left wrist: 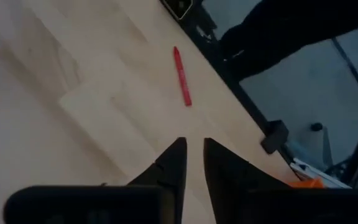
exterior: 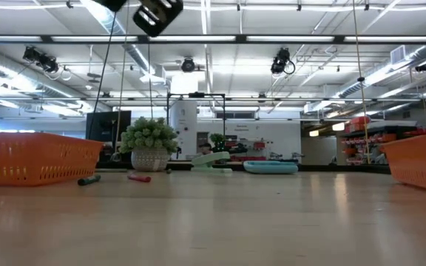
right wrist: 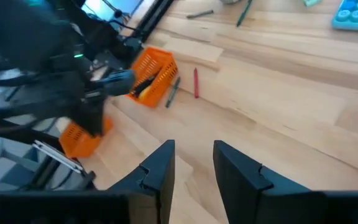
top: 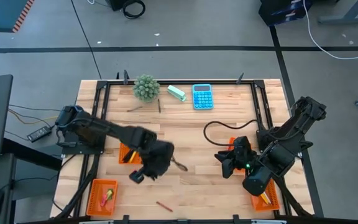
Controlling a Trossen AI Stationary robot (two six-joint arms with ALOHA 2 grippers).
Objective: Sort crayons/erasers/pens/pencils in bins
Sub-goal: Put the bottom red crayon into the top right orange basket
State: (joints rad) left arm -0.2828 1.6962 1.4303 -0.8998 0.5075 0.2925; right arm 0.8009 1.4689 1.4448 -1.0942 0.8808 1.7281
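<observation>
The left gripper hangs above the middle of the wooden worktop, its fingers a narrow gap apart with nothing between them. A red crayon lies flat on the bare wood ahead of it, near the worktop's front edge. Beside this arm stands an orange bin holding dark pens, with another pen lying just outside it. A second bin at the front left corner holds small erasers. The right gripper waits over the right side, fingers apart and empty, beside two more bins. A calculator and a plant sit at the back.
</observation>
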